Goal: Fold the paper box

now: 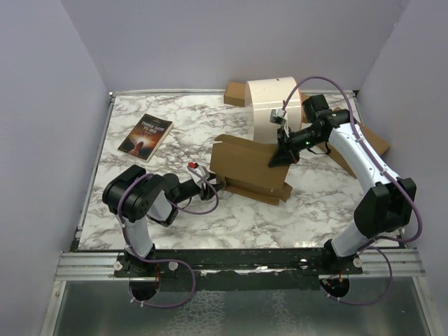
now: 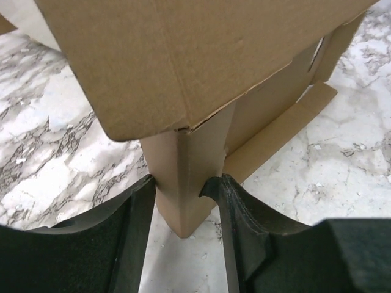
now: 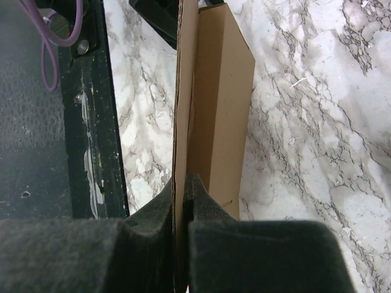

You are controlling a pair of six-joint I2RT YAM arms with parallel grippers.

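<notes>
The right pincer point(image 3: 181, 183) is clamped on a thin panel edge of the paper box point(image 1: 245, 164), probably to keep that panel raised. The left pincer point(image 2: 183, 189) is closing on a folded corner flap of the box at the middle of the worktop point(image 1: 294, 217).

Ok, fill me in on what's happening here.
Two arms are folding the box mid-table. The right gripper pinches the edge of a raised panel, holding it up. The left gripper is closing on a folded corner flap at the box's near-left end. The box is only partly formed.
</notes>
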